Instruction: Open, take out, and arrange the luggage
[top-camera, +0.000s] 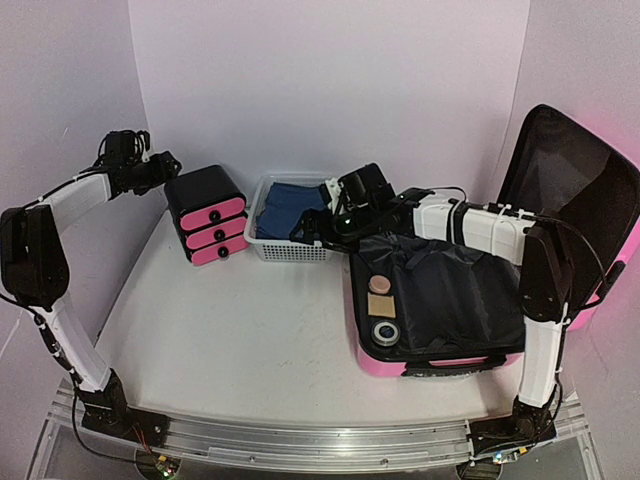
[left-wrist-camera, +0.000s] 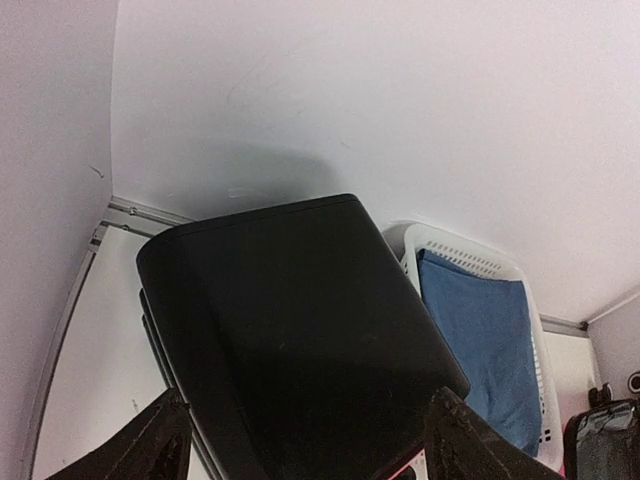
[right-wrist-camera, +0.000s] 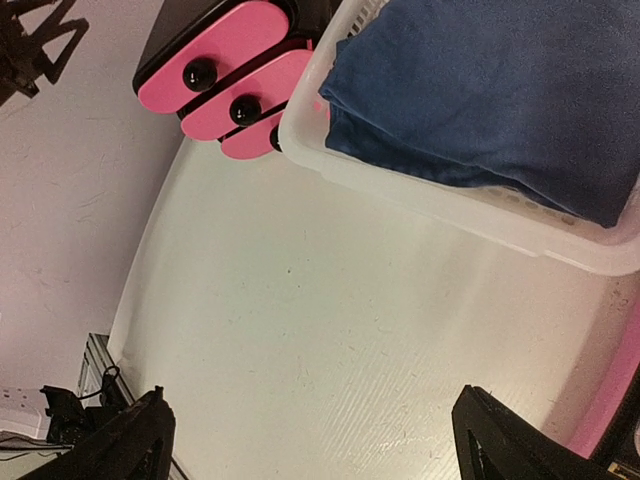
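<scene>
Top external: luggage (top-camera: 450, 300) lies open, right of frame, lid up. Glossy hard shell: stiff, slippery, likely heavy; take the rim, not the faces. Right gripper (top-camera: 318, 228), upper centre, spread wide, empty. Left gripper (top-camera: 165, 165), upper left, looks spread, apparently holding nothing.

Front table (top-camera: 250, 320) lies open; drawer unit (top-camera: 207, 226), basket (top-camera: 262, 245) and luggage (top-camera: 575, 180) block the back and right.
</scene>
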